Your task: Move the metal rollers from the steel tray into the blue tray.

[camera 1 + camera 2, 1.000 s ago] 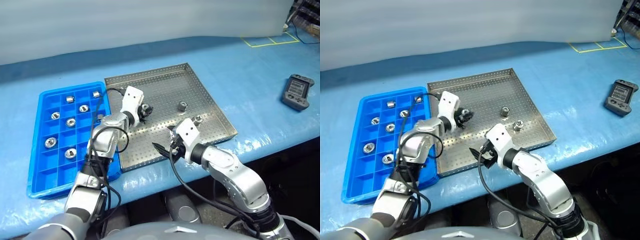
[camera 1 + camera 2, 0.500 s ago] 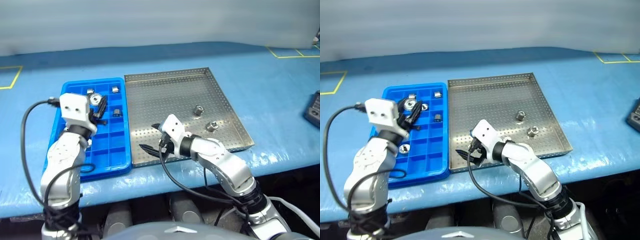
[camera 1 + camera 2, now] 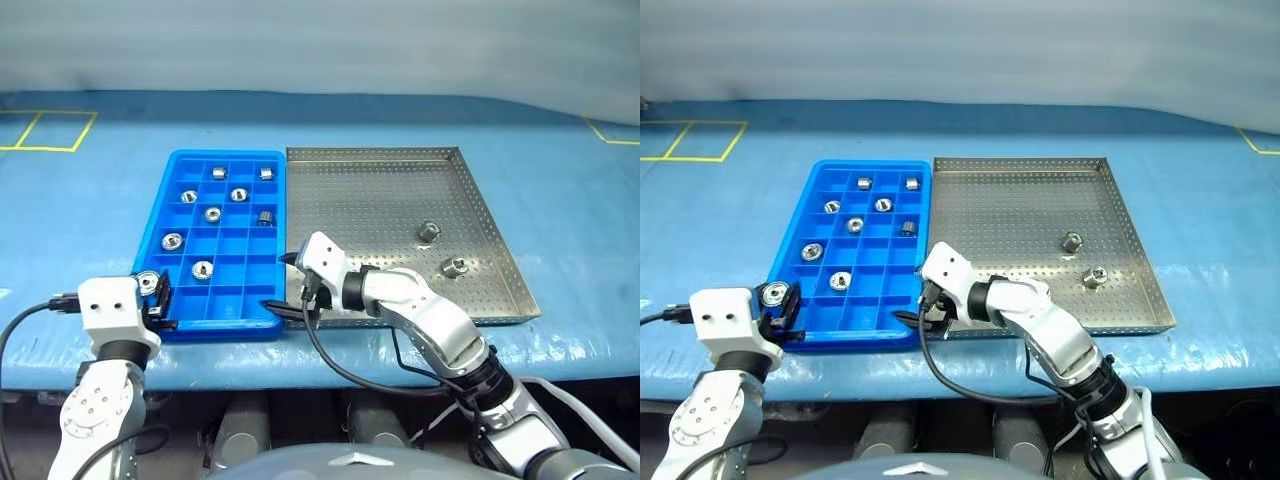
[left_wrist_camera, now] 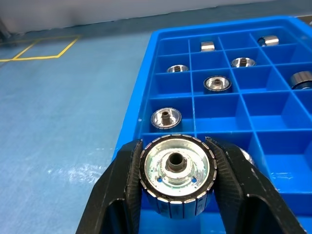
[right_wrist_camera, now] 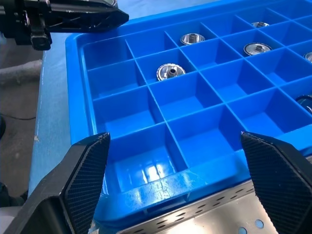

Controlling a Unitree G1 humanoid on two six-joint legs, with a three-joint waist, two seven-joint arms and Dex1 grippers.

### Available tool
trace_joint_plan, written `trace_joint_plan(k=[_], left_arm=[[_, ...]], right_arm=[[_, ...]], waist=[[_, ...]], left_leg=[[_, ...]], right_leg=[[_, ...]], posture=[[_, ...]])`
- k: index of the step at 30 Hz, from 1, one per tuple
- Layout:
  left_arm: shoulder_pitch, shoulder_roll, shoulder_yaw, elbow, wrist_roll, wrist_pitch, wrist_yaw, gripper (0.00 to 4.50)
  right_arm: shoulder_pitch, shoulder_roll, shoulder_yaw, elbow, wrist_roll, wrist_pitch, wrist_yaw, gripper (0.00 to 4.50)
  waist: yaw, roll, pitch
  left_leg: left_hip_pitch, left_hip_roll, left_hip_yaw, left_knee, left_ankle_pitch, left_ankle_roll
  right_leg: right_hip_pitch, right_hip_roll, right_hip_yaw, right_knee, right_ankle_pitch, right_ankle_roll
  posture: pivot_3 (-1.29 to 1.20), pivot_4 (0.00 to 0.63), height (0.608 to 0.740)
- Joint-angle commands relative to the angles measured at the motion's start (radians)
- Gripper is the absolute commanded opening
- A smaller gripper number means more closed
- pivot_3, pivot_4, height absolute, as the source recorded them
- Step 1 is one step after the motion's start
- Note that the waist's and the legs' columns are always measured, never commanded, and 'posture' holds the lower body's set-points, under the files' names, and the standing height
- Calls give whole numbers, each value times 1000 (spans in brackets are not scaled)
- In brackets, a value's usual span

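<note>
Metal roller (image 4: 175,176) clamped in left gripper (image 4: 175,195)

Blue-covered table (image 3: 90,215), yellow tape squares (image 3: 45,130), pale wall (image 3: 320,45).

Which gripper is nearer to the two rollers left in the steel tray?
Right. The right gripper, open, hangs over the seam between the blue tray and the steel tray; the rollers lie across that tray. The left gripper holds a roller at the blue tray's near left corner.
</note>
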Motion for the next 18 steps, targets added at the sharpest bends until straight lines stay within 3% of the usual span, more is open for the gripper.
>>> trace_joint_plan(k=[1,9,18], left_arm=[[15,-5,-1,6,13,18,17,1719],[-34,5,-11,43,-9,39,10,4419],[-208,-6,-67,156,-4,-221,-17,4464]], right_arm=[[-7,3,-10,-18,0,-20,8,4500],[19,-2,-26,-46,0,-3,-15,4500],[61,0,-120,-83,-19,20,-128,4500]], waist=[[0,0,0],[-2,0,0],[-14,0,0]], left_leg=[[0,0,0,0,0,0],[0,0,0,-1,0,0],[-1,0,1,-1,0,0]], right_leg=[[0,0,0,0,0,0],[-1,0,0,0,0,-1],[-1,0,0,-1,0,-1]], posture=[[162,150,740],[112,150,740],[-1,150,740]])
